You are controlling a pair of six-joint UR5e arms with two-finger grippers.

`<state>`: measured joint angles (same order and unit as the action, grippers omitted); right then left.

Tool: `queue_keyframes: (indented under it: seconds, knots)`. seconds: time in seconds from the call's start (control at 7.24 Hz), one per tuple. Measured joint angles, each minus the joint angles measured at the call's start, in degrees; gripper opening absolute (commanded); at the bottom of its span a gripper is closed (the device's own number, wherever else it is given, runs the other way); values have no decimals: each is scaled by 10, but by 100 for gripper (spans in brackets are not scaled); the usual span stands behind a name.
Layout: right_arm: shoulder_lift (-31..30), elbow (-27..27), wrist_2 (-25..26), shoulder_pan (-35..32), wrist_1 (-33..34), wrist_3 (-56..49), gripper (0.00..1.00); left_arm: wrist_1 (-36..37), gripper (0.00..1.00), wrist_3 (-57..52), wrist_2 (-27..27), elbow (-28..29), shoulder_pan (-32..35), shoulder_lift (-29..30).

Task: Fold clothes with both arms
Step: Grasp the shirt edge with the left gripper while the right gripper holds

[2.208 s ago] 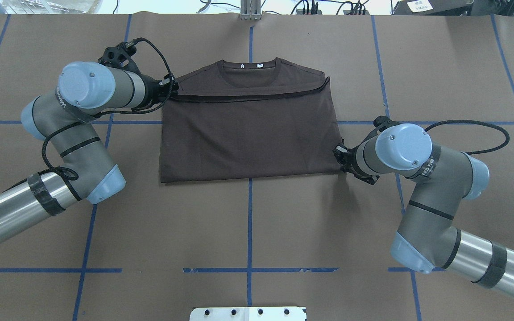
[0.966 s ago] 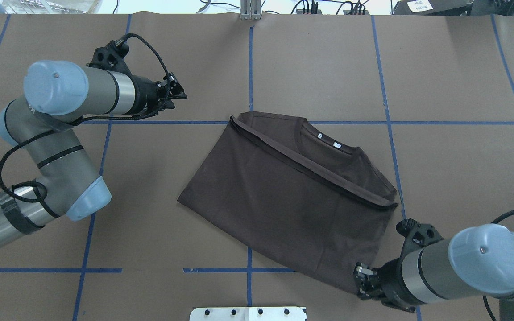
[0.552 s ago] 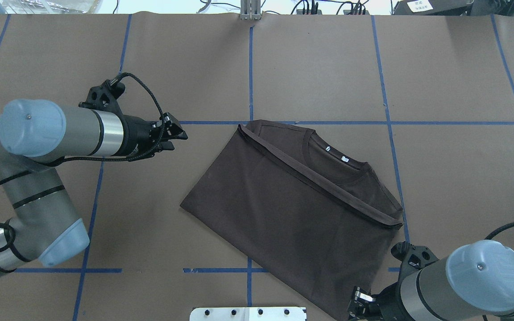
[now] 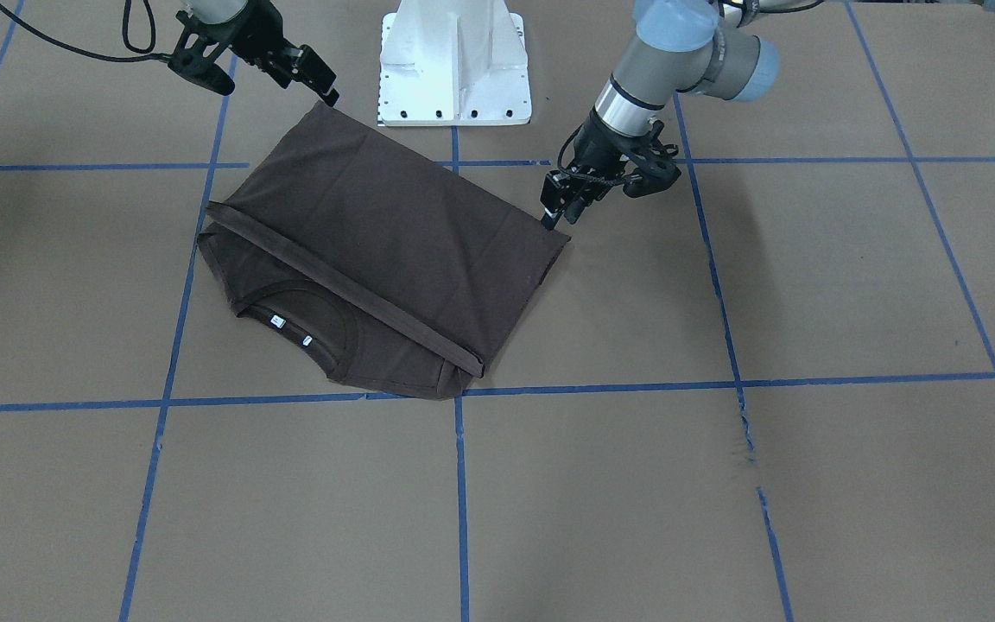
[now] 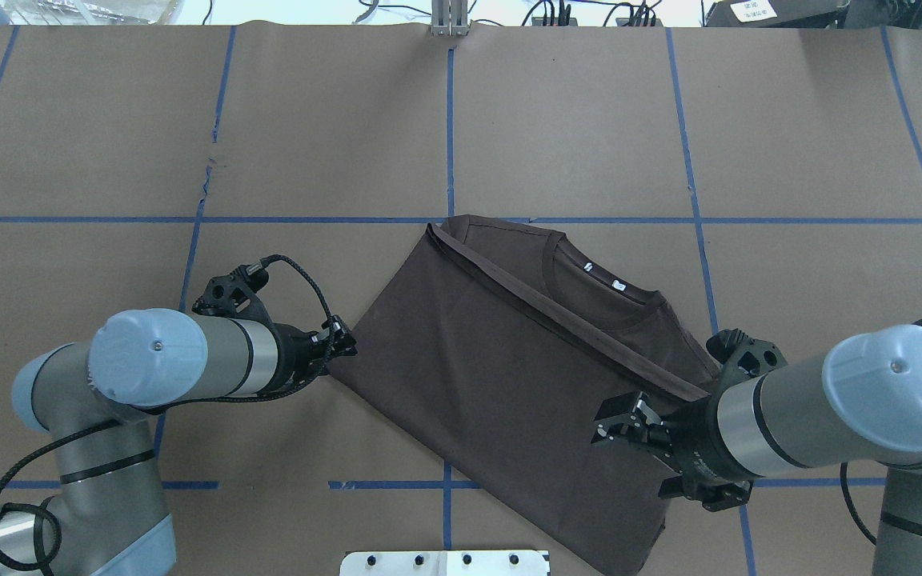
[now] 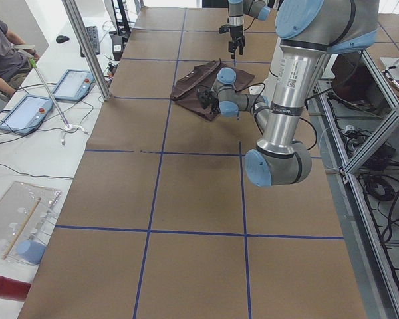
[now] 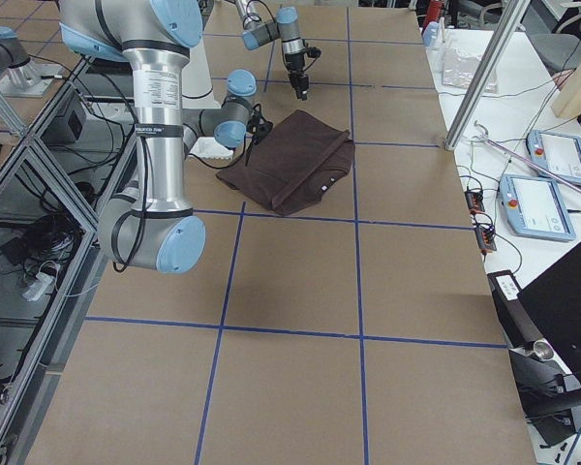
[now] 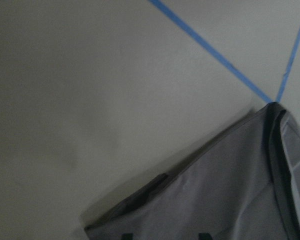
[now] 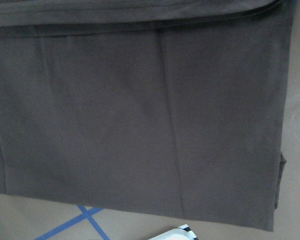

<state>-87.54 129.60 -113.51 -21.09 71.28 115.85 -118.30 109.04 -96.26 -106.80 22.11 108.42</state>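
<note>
Brown paper covers the worktop (image 5: 573, 120), gridded with blue tape (image 5: 450, 120). A folded dark T-shirt (image 5: 509, 384) lies skewed, one corner at the left hand (image 5: 342, 346), jaws apart, its opposite side under the right hand (image 5: 617, 422), jaws likewise apart.

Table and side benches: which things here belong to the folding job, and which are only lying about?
For the job:
the T-shirt
the left hand
the right hand

Only lying about:
the two tablets on the side bench
the white pedestal base
</note>
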Motion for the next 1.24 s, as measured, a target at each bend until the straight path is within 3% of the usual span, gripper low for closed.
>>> queue_keyframes:
  seconds: [0.83, 0.97, 1.1, 1.24]
  knots:
    - [3, -16, 1, -10, 1, -3, 100, 41, 49, 0, 11, 41, -12, 18]
    - [4, -17, 1, -10, 1, -3, 100, 44, 35, 0, 10, 43, -12, 18]
    - [4, -17, 1, -9, 1, -3, 100, 52, 4, 0, 10, 43, -12, 20]
    - [4, -17, 1, -8, 0, -3, 100, 62, 0, -1, 10, 43, -12, 20]
